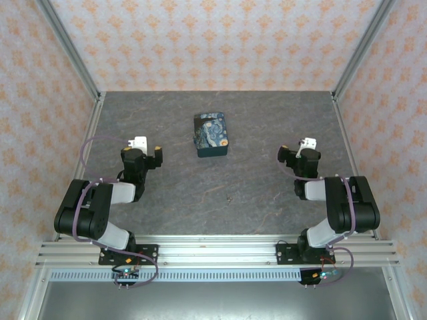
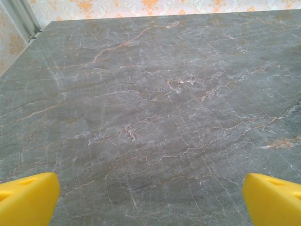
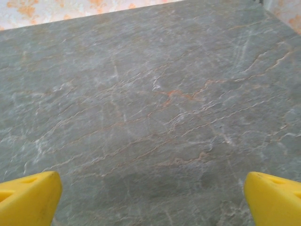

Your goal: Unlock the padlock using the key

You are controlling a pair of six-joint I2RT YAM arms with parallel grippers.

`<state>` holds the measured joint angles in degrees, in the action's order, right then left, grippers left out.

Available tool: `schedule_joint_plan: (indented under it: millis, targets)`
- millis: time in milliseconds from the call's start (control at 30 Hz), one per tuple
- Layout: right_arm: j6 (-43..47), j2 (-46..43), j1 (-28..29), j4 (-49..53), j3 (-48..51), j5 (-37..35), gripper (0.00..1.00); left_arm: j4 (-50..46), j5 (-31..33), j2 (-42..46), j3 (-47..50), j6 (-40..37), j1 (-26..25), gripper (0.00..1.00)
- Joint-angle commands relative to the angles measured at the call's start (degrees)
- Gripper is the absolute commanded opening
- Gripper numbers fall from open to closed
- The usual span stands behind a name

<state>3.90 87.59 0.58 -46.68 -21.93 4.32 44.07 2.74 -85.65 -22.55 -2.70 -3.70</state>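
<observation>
two grippers, one blue patterned box. left gripper and right gripper: jaws wide apart, empty. box lies upper centre of frame, between both grippers, well apart from each.

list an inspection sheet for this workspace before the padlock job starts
surface: grey marbled table, flat, no spills seen
job's things: blue patterned box at the far middle, apart from both arms; what it holds cannot be told
clutter: nothing seen
end effectors: left end effector open, nothing between its yellow fingers; right end effector open, nothing between its fingers, both over bare table
cables: purple cables loop along each arm and at the bases, off the work area
surroundings: patterned walls on three sides, metal rail at the near edge
</observation>
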Motion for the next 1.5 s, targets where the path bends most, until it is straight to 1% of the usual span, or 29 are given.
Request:
schedule_joint_plan:
  millis: [0, 67, 133, 167, 200, 267, 300, 367, 400, 467, 533, 600, 633, 767, 833, 867, 1033, 1133, 1233, 1300, 1467]
  targets:
    - [-1.76, -1.28, -0.23, 2.39, -2.36, -4.07, 0.99, -6.57, -2.02, 2.49, -3.78, -0.91, 0.43, 1.0]
    - [-1.26, -6.04, -0.22, 9.23, -4.0, -2.67, 0.99, -14.79, -2.29, 5.51, -7.28, -0.94, 0.29, 1.0]
    - [-1.88, -11.59, -0.07, 19.47, -7.38, -1.23, 0.99, -21.54, -1.97, 7.95, -10.74, -0.52, 0.2, 1.0]
    - [-4.43, -13.38, -0.17, 22.55, -8.97, -1.85, 0.99, -23.86, -2.62, 8.95, -12.08, 0.13, 0.19, 1.0]
    - [-8.92, -15.28, -0.36, 24.57, -10.09, -1.55, 0.99, -26.29, -3.51, 9.67, -13.63, 0.97, 0.12, 1.0]
    - [-21.48, -18.63, -0.55, 25.09, -10.49, -1.29, 0.99, -33.02, -5.27, 9.45, -18.45, 4.16, 0.05, 1.0]
    - [-25.61, -21.03, -0.58, 25.4, -10.18, 0.12, 0.99, -37.82, -6.21, 8.53, -21.42, 6.07, 0.04, 1.0]
    - [-29.21, -24.19, -0.58, 23.21, -9.0, 2.63, 0.99, -43.14, -9.29, 6.27, -26.79, 10.82, -0.23, 1.0]
    - [-31.9, -24.52, -0.58, 23.62, -9.35, 3.63, 0.99, -44.99, -9.9, 4.96, -29.07, 13.17, -0.62, 1.0]
    - [-34.31, -23.13, -0.5, 25.86, -11.35, 9.66, 0.99, -50.01, -10.18, 1.43, -34.69, 17.55, -1.35, 1.0]
    - [-36.94, -20.16, -0.04, 29.8, -14.75, 17.08, 0.99, -55.05, -13.06, -3.98, -41.93, 19.33, -2.2, 1.0]
    - [-38.83, -17.55, 1.67, 35.16, -17.28, 19.8, 0.99, -60.33, -14.89, -9.79, -49.4, 19.35, -3.25, 1.0]
    - [-38.73, -17.13, 3.29, 37.74, -18.06, 20.37, 1.0, -62.29, -16.78, -13.15, -53.26, 18.93, -3.79, 1.0]
    - [-38.81, -18.18, 10.56, 47.76, -19.87, 12.66, 0.99, -68.0, -22.81, -24.87, -66.46, 17.62, -5.22, 1.0]
    - [-39.13, -19.32, 14.12, 50.53, -19.59, 8.14, 0.99, -70.08, -25.43, -30.45, -73.14, 17.13, -5.59, 1.0]
    - [-39.63, -19.47, 15.26, 51.14, -19.11, 7.3, 0.99, -70.62, -26.26, -32.69, -75.71, 17.13, -5.9, 1.0]
    - [-44.38, -22.74, 17.31, 46.71, -12.82, 11.39, 0.99, -72.96, -29.86, -42.46, -88.15, 17.9, -7.22, 1.0]
    - [-45.53, -23.23, 18.89, 46.93, -11.26, 13.18, 0.99, -75.17, -31.45, -46.82, -94.57, 17.36, -8.36, 1.0]
    - [-45.96, -22.74, 20.74, 47.64, -10.86, 13.42, 1.0, -78.88, -34.38, -51.13, -100.92, 16.58, -9.35, 1.0]
    - [-46.55, -21.93, 22.1, 47.23, -10.67, 13.43, 1.0, -79.92, -36.05, -52.41, -102.75, 15.73, -10.13, 1.0]
    - [-49.47, -17.67, 26.61, 43.54, -10.72, 13.04, 1.0, -80.66, -40.42, -52.54, -102.34, 15.38, -10.8, 1.0]
